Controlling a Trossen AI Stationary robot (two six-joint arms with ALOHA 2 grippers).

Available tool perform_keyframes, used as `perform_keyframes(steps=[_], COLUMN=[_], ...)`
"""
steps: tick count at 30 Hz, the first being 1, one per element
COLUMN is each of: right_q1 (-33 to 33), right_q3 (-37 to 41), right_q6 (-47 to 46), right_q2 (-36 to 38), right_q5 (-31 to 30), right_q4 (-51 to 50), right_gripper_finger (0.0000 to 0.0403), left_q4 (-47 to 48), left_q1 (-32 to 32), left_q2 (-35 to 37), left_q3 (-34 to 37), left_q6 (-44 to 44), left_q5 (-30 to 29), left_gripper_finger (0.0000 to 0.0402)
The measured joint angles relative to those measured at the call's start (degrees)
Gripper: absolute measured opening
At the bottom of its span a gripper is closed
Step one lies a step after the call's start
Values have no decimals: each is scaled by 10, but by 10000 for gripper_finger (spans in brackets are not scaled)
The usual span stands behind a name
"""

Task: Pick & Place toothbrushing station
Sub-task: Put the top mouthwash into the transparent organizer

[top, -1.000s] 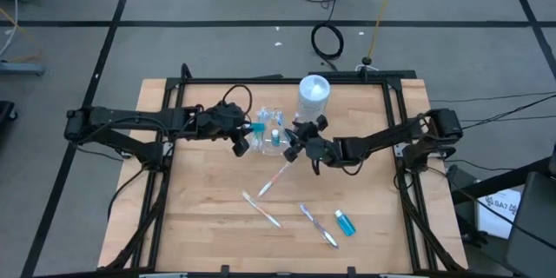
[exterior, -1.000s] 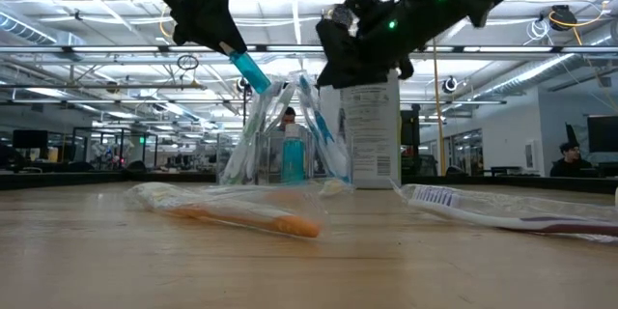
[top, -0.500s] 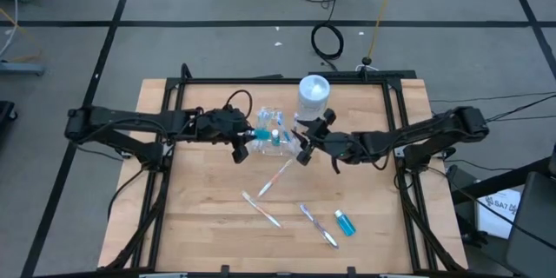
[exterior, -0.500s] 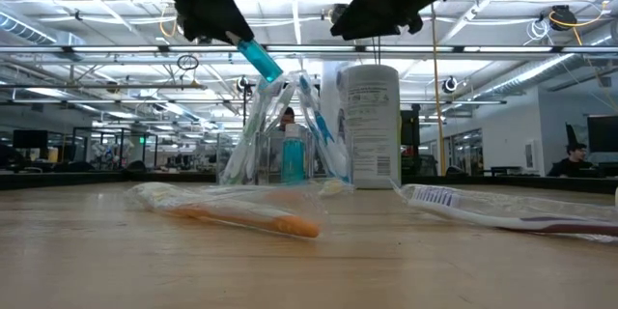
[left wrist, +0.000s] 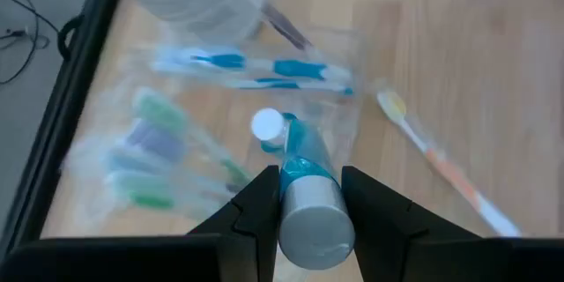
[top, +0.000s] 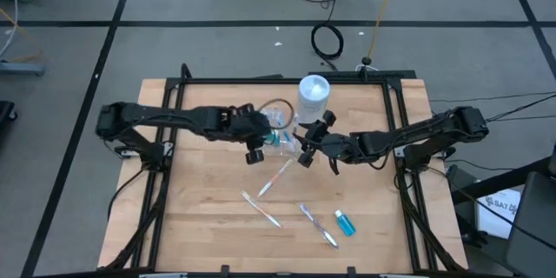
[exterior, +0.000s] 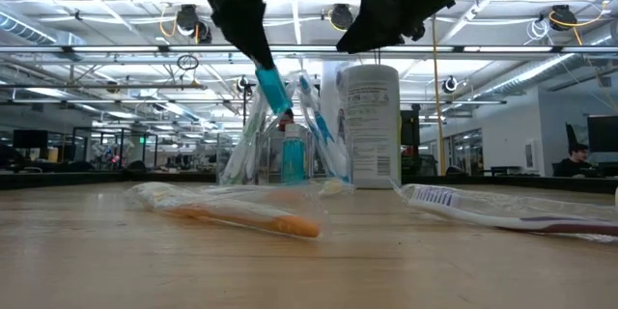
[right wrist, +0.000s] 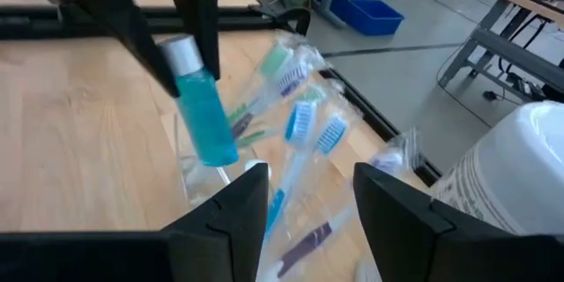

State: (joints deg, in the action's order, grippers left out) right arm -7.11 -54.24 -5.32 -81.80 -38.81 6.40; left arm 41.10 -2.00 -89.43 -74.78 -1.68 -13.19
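Note:
A small clear plastic cup (top: 276, 136) stands on the table and holds several toothbrushes (right wrist: 295, 110) and a blue tube with a white cap (left wrist: 267, 127). My left gripper (top: 255, 149) is shut on another blue tube (exterior: 273, 90) with a silver cap, right above the cup's rim. My right gripper (top: 304, 149) is open and empty, above table height just to the right of the cup, near the white canister (top: 314, 95). My left gripper pinches the blue tube at its silver cap end (left wrist: 314, 222) between its two fingers (right wrist: 196, 18). The fingers come from above, slanting from the table's left. The tube hangs tilted below them, clear of the table, its blue end (exterior: 280, 104) down over the cup.
An orange-handled toothbrush (top: 276, 176), two more wrapped toothbrushes (top: 261, 209) (top: 318, 225) and a third blue tube (top: 345, 222) lie on the wood nearer the front. The black frame rails (top: 174, 113) run along the table's sides.
My left gripper has carried the blue tube toward the table's right and a little down, from beside the cup to over it, the tube tipping steeper. My right gripper has risen and drawn back slightly from the cup toward the table's right.

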Motion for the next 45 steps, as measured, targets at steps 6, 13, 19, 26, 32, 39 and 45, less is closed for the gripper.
perform_keyframes(steps=[6,13,19,26,32,39,45], right_q1=[0,0,0,0,0,0,0], right_q3=[0,0,0,0,0,0,0], right_q6=[0,2,4,4,4,4,4], right_q2=[0,0,0,0,0,0,0], right_q5=[0,0,0,0,0,0,0], right_q4=[-24,-24,-24,-24,-20,-20,-19], right_gripper_finger=[164,164,164,164,164,164,164], left_q4=[8,8,7,8,7,6,6], left_q1=[-3,-6,-19,-38,-37,-37,-37], left_q2=[-57,-79,-78,-104,-131,-135,-136], left_q3=[-14,-14,-14,-14,-14,-15,-15], left_q6=[28,79,95,85,92,111,120], left_q5=[1,1,12,45,52,52,51], left_gripper_finger=[113,113,113,113,113,113,132])
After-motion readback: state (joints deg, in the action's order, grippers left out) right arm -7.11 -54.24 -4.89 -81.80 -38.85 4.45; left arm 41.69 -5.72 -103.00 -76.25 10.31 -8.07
